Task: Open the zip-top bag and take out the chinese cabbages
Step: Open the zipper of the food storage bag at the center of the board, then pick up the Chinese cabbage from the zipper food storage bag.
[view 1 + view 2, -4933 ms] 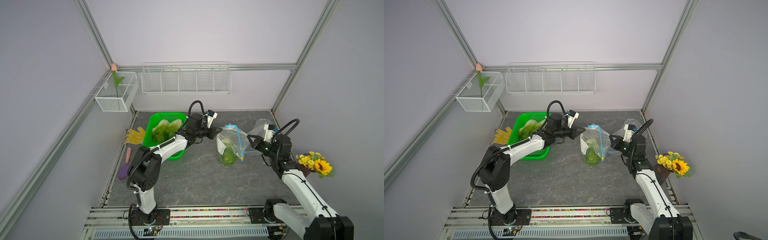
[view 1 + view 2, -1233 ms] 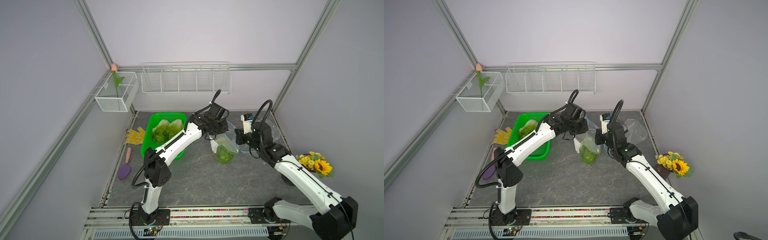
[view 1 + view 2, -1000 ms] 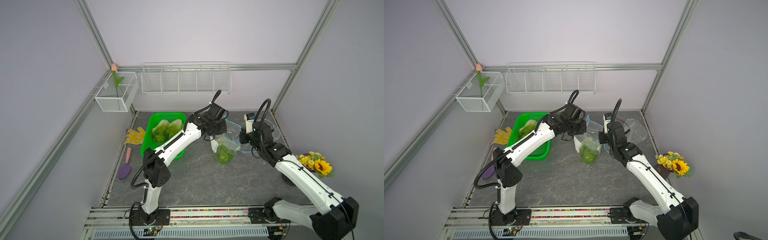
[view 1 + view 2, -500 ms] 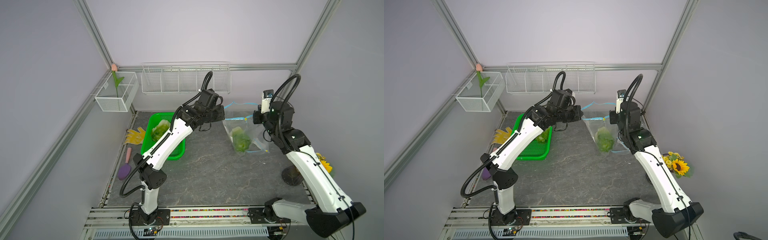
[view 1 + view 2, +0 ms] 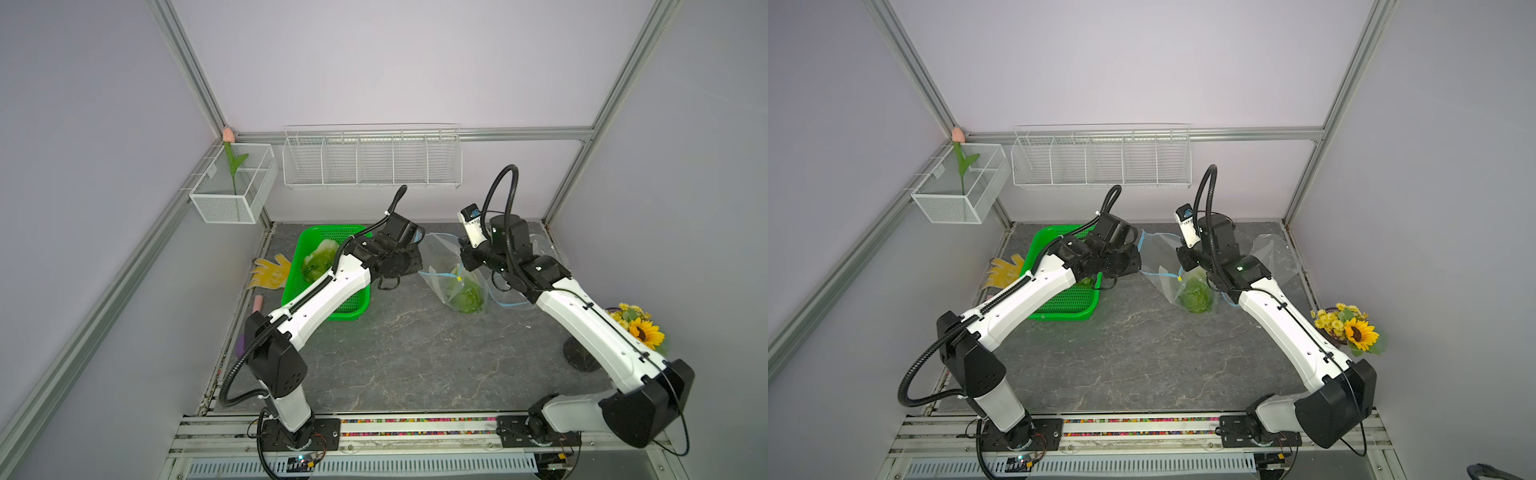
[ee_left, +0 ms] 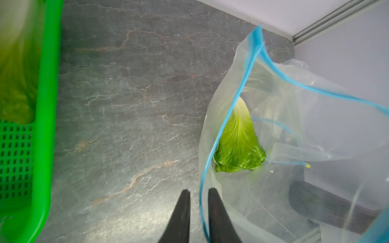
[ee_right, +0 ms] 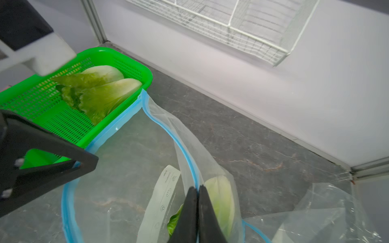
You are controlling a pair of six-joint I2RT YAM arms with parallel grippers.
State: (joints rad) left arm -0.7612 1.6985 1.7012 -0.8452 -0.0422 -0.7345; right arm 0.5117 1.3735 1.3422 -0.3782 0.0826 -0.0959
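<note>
The clear zip-top bag with a blue rim stands open-mouthed on the grey table in both top views, one chinese cabbage lying in its bottom. My right gripper is shut on the bag's blue rim, right above that cabbage. At the opposite side of the mouth, my left gripper has its jaws a little apart; the blue rim runs loosely through the gap. Two more chinese cabbages lie in the green basket to the left of the bag.
A second, empty clear bag lies behind the right arm. A yellow glove and a purple-headed tool lie left of the basket. A sunflower pot stands at the right edge. Wire shelves hang on the back wall.
Both arms have come down from holding the bag stretched up high; the bag now rests on the table. The left jaws have parted off the rim.
</note>
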